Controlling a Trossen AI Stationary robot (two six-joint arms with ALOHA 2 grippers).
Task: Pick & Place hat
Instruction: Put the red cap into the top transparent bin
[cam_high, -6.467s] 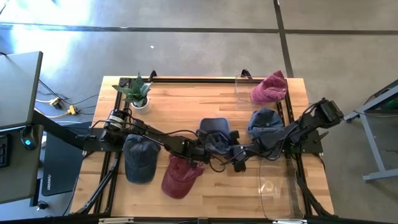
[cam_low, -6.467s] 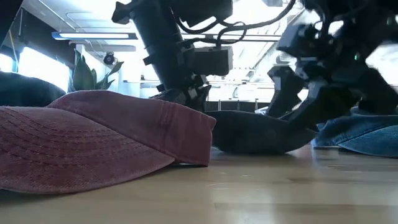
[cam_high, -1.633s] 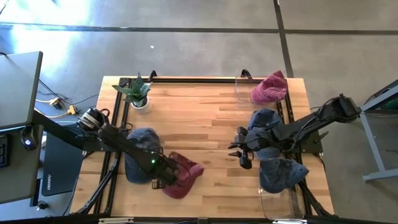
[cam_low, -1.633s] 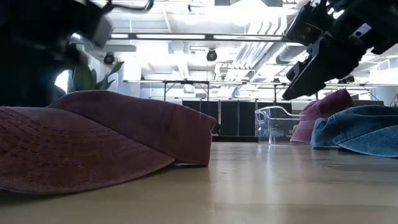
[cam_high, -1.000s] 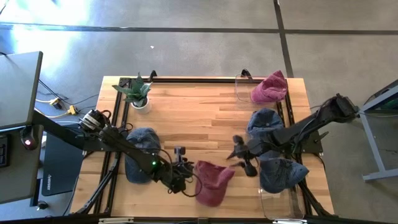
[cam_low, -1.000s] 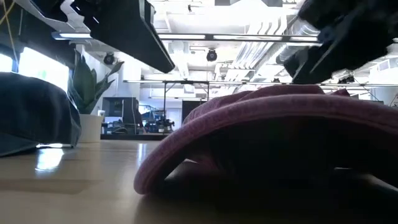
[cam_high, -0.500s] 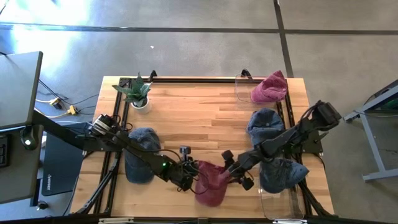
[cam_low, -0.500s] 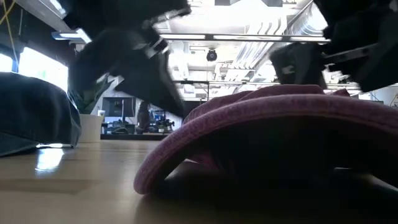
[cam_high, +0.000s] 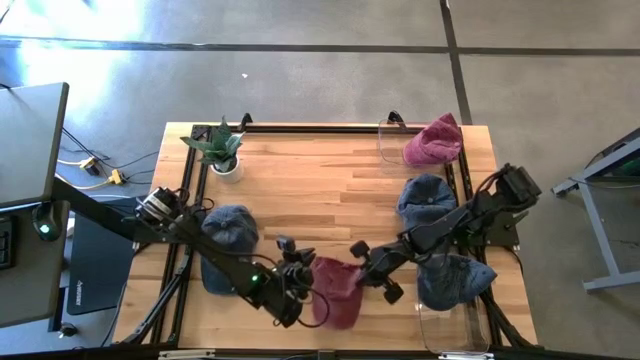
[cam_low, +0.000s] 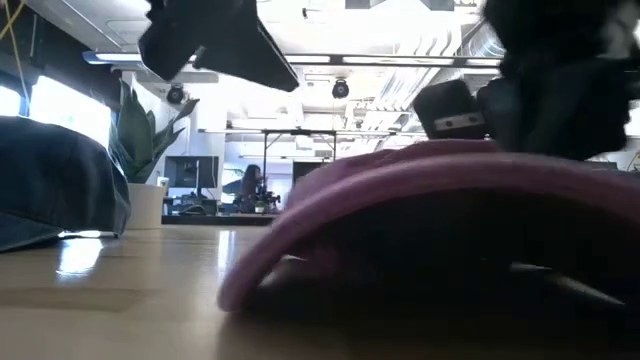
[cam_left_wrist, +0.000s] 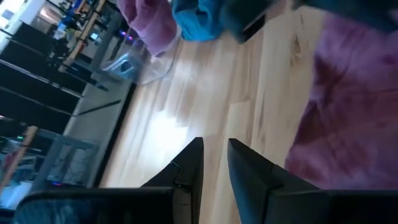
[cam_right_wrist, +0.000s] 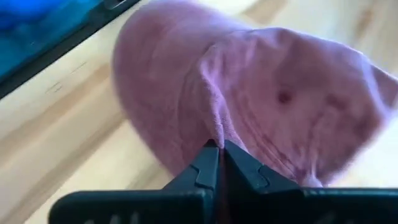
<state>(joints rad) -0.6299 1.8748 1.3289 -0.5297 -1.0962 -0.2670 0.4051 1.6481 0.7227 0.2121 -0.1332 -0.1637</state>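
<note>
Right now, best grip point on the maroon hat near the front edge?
Probably the soft crown fabric of the maroon hat on its right side, pinching a fold. It lies crumpled on the table, and the right gripper already seems shut on such a fold. The left gripper sits at its other side.
</note>
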